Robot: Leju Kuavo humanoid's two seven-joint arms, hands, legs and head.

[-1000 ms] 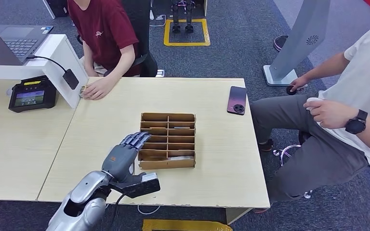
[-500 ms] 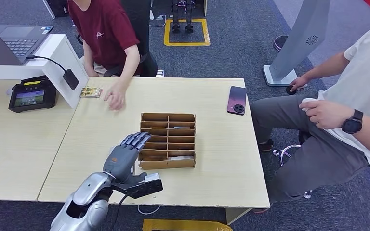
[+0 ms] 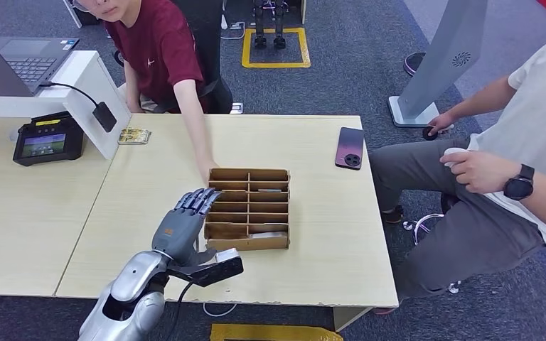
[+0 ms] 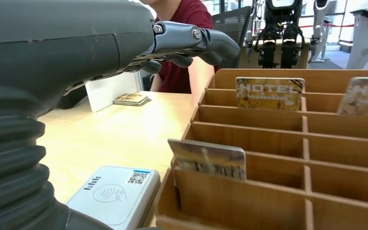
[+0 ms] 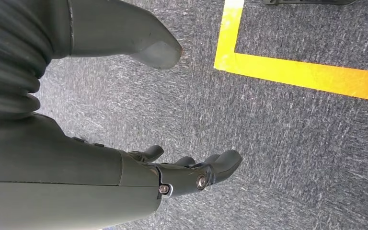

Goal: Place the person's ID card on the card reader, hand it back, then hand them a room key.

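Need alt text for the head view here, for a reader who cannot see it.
The robot's left hand hovers open beside a wooden card organiser on a pale table, while a person in red reaches a hand to its far corner.

The left hand reaches out over the bench, its dark fingers stretched forward and holding nothing, their tips above the edge of a wooden rack. Cards stand upright in its slots: one near the front, two farther back. A white card reader lies flat beside the rack. Farther off, a small stack of cards lies on the bench beside a white panel, and a person in a dark red shirt sits behind.
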